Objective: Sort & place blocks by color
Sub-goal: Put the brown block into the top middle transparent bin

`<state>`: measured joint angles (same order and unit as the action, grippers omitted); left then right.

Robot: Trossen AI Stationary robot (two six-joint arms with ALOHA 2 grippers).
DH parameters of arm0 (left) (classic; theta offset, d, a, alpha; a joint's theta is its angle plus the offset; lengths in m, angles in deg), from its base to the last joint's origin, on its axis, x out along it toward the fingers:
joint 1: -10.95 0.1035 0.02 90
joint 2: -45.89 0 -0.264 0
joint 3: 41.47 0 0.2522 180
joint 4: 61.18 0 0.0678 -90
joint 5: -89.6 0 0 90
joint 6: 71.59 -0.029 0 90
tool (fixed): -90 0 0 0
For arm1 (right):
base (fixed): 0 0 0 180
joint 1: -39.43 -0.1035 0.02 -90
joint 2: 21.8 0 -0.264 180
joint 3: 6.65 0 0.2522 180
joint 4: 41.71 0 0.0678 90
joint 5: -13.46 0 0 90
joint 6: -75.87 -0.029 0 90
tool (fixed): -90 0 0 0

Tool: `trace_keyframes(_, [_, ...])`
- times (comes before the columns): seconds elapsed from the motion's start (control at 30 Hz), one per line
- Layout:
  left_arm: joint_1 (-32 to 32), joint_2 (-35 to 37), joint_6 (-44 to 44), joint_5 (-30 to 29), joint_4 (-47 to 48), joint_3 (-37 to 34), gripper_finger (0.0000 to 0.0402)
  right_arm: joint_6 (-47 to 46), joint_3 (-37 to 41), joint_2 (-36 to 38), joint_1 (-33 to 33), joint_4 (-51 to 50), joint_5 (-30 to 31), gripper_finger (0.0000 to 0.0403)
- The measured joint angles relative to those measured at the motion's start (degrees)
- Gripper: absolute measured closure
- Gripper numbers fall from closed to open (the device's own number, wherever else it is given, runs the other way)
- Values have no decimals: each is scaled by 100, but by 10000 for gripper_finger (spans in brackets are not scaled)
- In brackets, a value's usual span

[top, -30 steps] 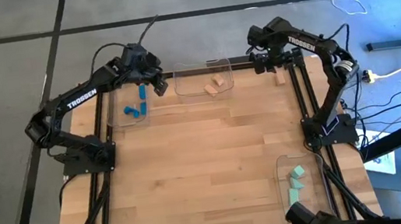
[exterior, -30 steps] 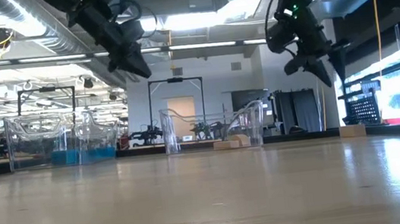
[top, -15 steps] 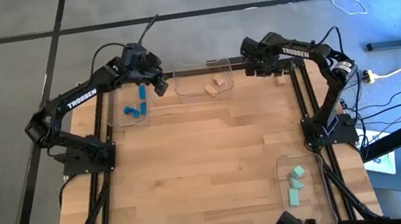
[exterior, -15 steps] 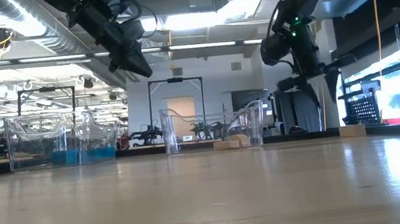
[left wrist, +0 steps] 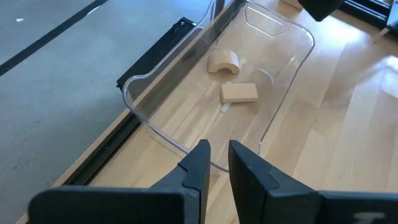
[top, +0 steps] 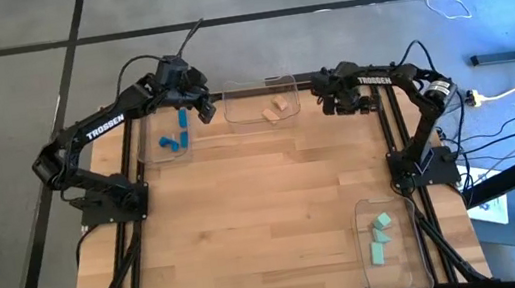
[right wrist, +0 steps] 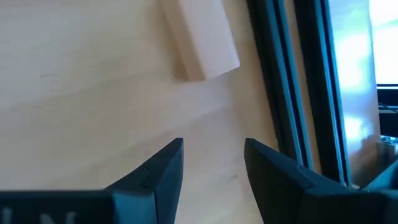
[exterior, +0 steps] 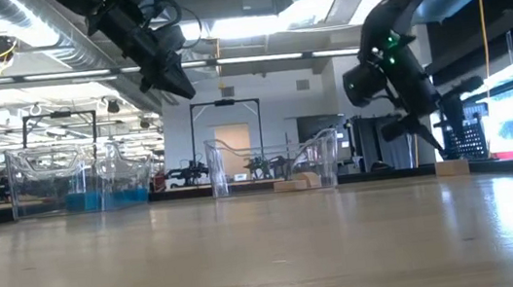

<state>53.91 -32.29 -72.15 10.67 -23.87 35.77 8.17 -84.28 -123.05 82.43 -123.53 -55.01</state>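
Observation:
A loose tan wood block [right wrist: 199, 37] lies flat on the table by the far right corner, also visible in the low view [exterior: 453, 167]. My right gripper [right wrist: 213, 146] hangs open just above and short of it, tipped down [exterior: 438, 141], touching nothing. My left gripper [left wrist: 217, 146] is shut and empty, held high [exterior: 181, 89] between the blue tray and the wood tray [top: 202, 109]. Blue blocks [top: 175, 130] lie in the far left tray. Two tan pieces [left wrist: 233, 78] lie in the far middle tray. Mint blocks [top: 381, 233] lie in the near right tray.
Three clear plastic trays stand on the wooden table: one far left [top: 166, 152], one far middle [top: 234, 117], one near right [top: 360, 212]. The dark frame rail [right wrist: 298, 81] runs along the table's right edge, close beside the loose block. The table's middle [top: 265, 193] is bare wood.
My right arm has come down, and its gripper has tipped to point down at the loose tan block by the far right corner. The left arm has kept still.

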Motion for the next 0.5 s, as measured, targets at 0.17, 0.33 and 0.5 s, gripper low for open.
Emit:
trace_keyframes(0.17, [0, 0, 10, -2, -2, 0, 353, -102, 336, 0, 151, 595, 249, 232])
trace_keyframes(0.33, [0, 2, 28, -2, -2, 0, 353, -93, 424, 0, 291, 1106, 260, 232])
trace_keyframes(0.5, [-2, 2, 49, -4, -2, 0, 353, 64, 330, 0, 393, 1177, 312, 232])
